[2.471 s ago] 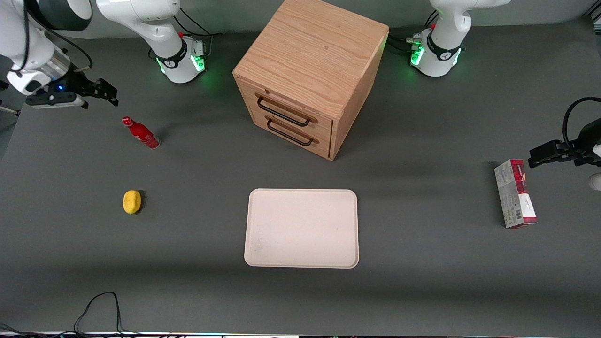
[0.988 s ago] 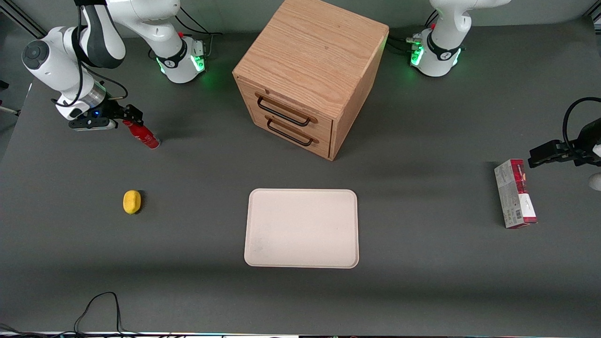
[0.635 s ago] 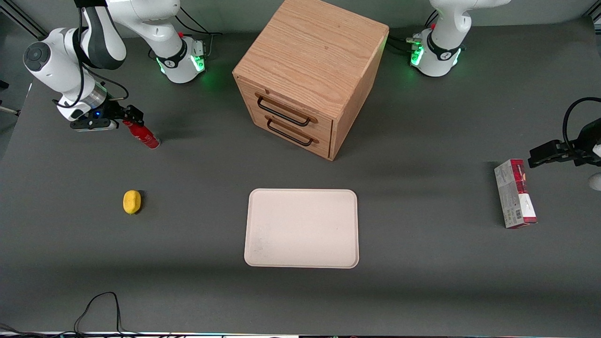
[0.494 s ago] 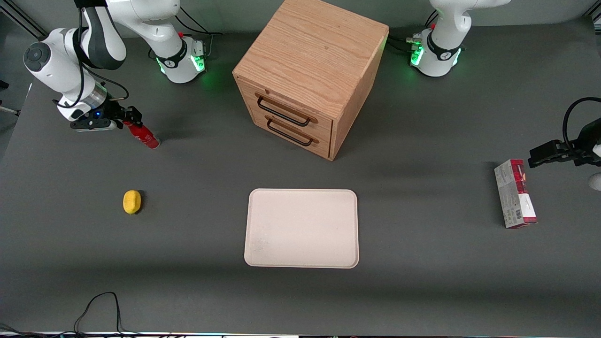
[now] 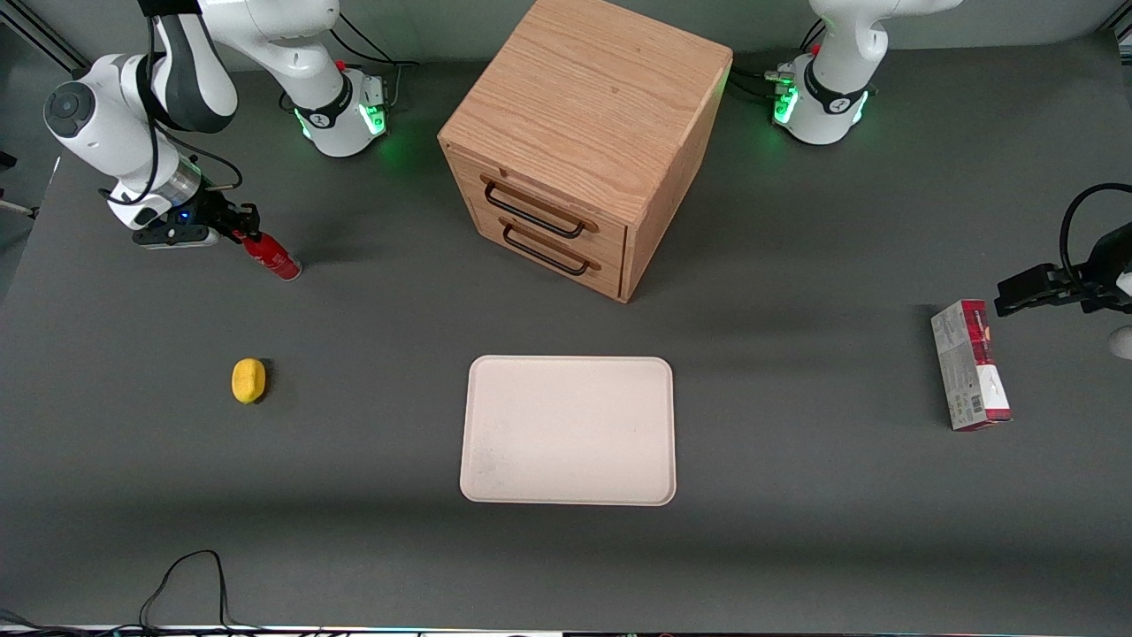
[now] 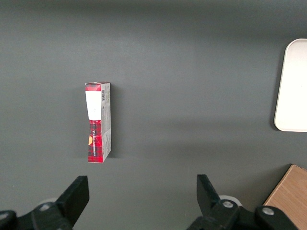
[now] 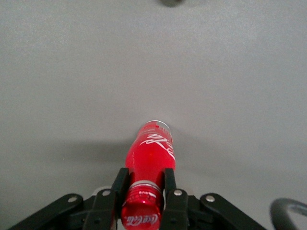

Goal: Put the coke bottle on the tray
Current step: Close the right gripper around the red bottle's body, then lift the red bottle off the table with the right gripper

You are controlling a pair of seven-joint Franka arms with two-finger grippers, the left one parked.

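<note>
The coke bottle, small, slim and red with a red cap, stands on the dark table toward the working arm's end. My right gripper is at its top. In the right wrist view the two black fingers press on either side of the bottle's neck just below the cap, so the gripper is shut on the coke bottle. The bottle's base rests on the table. The cream tray lies flat and bare, nearer the front camera, in front of the drawer cabinet; its edge shows in the left wrist view.
A wooden drawer cabinet with two black handles stands mid-table. A small yellow object lies nearer the camera than the bottle. A red-and-grey carton lies toward the parked arm's end, also in the left wrist view. A black cable loops at the front edge.
My right gripper came almost straight down to the bottle's top, then its fingers closed in on the neck. The bottle stands where it was.
</note>
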